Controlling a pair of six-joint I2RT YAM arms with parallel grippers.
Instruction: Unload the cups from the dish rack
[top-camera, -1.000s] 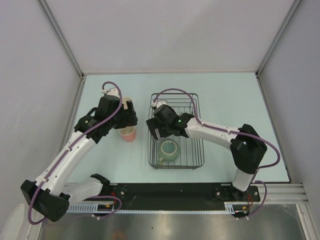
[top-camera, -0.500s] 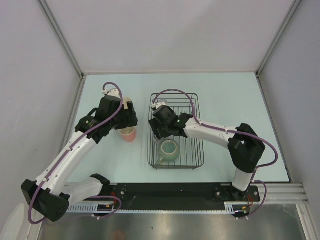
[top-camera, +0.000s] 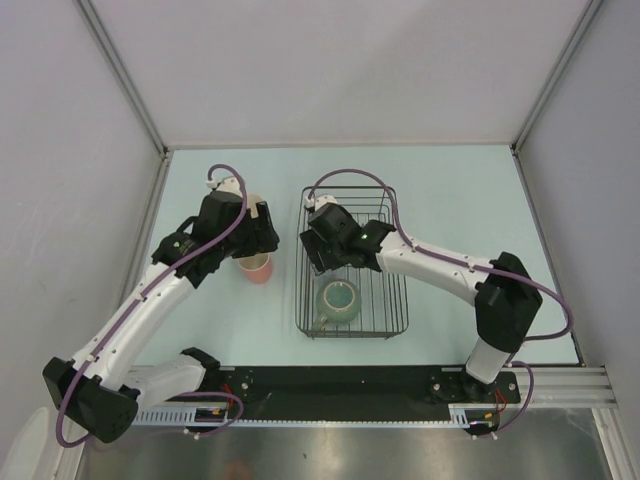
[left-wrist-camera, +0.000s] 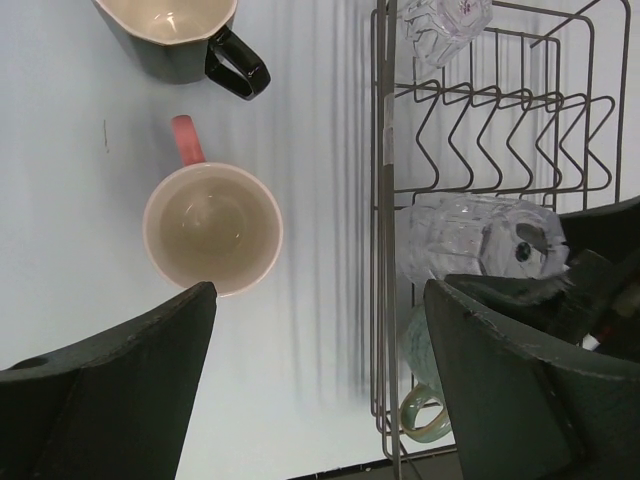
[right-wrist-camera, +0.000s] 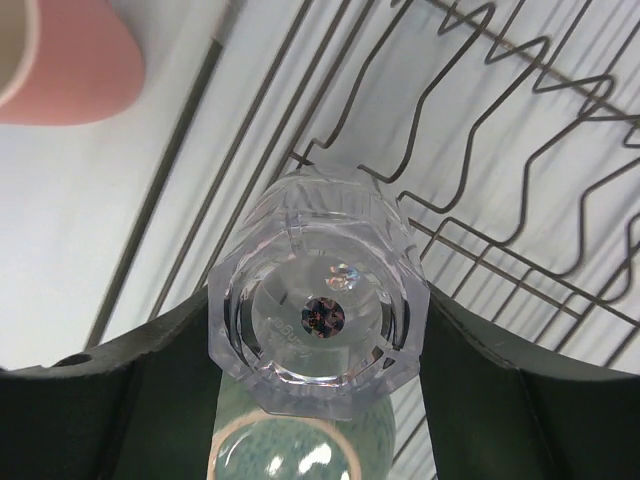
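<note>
Item count: five cups, one rack, two arms.

1. Rectangular black wire dish rack (top-camera: 392, 290) stands on the pale blue counter (top-camera: 450, 190), right of centre in the overhead view. It contains three cups.
2. Clear faceted glass tumbler (right-wrist-camera: 318, 320) sits inside the rack near its 9 o'clock side. The right end effector (right-wrist-camera: 316, 312) is clenched on it, with one dark finger pressed against each flank of the glass.
3. A second clear glass tumbler (left-wrist-camera: 445, 20) sits at the rack's 11 o'clock corner, apart from both arms.
4. Sage-green handled mug (top-camera: 338, 300) stands upside down at the rack's 6 o'clock end, just beside the gripped tumbler.
5. Salmon-pink handled cup (left-wrist-camera: 212, 228) stands mouth up on the counter outside the rack, at the rack's 9 o'clock.
6. Dark mug with pale interior and black handle (left-wrist-camera: 170, 35) stands on the counter at 12 o'clock from the pink cup, near it but not touching.
7. The left end effector (left-wrist-camera: 320, 295) is released, its fingers spread wide with nothing between them. It is above the counter, roughly over the pink cup.

Tally: three cups in the rack, two on the counter.
</note>
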